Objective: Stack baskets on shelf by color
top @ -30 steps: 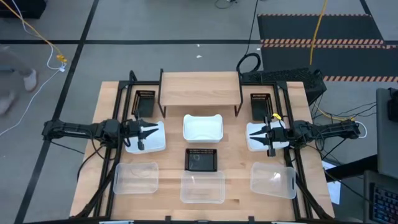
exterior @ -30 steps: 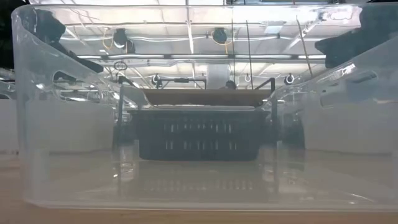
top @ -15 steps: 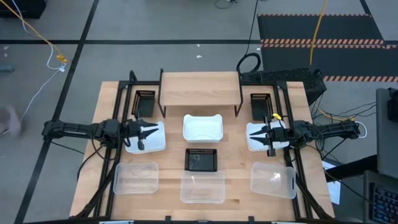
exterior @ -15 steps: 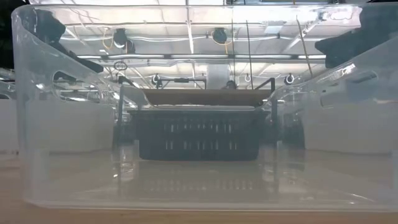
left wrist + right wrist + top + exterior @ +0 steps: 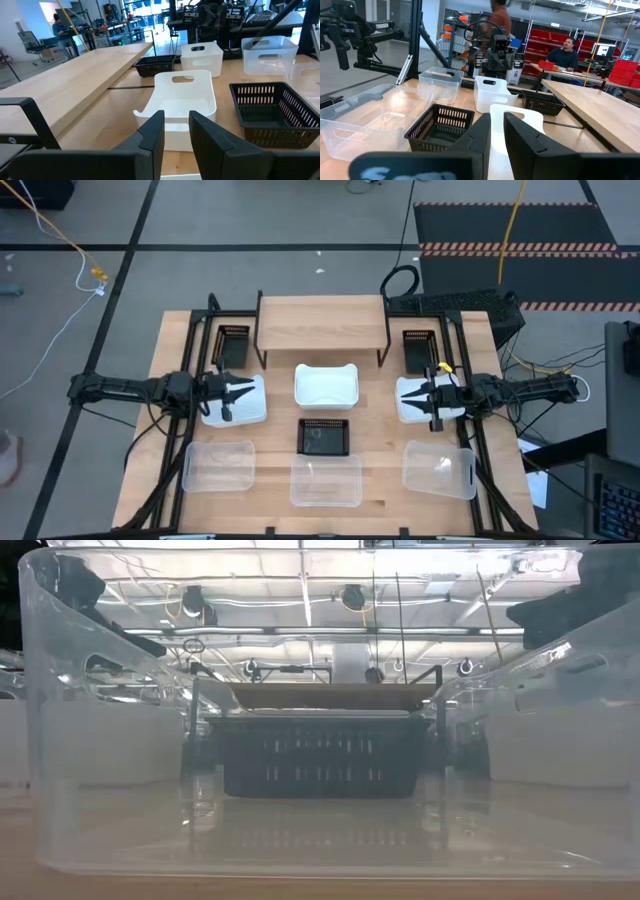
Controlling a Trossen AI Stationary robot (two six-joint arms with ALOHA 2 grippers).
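In the high view the light-wood shelf point(image 5: 322, 320) stands at the table's far middle. Three clear baskets point(image 5: 325, 480) line the near edge. A black basket point(image 5: 325, 437) and a white basket point(image 5: 327, 385) sit in the middle. Two more black baskets point(image 5: 232, 345) point(image 5: 418, 350) flank the shelf. My left gripper point(image 5: 232, 398) hovers open over the left white basket point(image 5: 245, 402). My right gripper point(image 5: 432, 402) hovers open over the right white basket point(image 5: 412, 398). The left wrist view shows the left gripper point(image 5: 176, 125) facing the middle white basket point(image 5: 182, 107).
The low view looks through the wall of the middle clear basket point(image 5: 100, 740) at the black basket point(image 5: 320, 755) and the shelf point(image 5: 330, 695). Black frame rails point(image 5: 190, 360) run along both table sides. People sit and stand in the room point(image 5: 567, 52) beyond the table.
Neither arm nor any basket has moved. A person on the floor left of the table has walked toward the near side.
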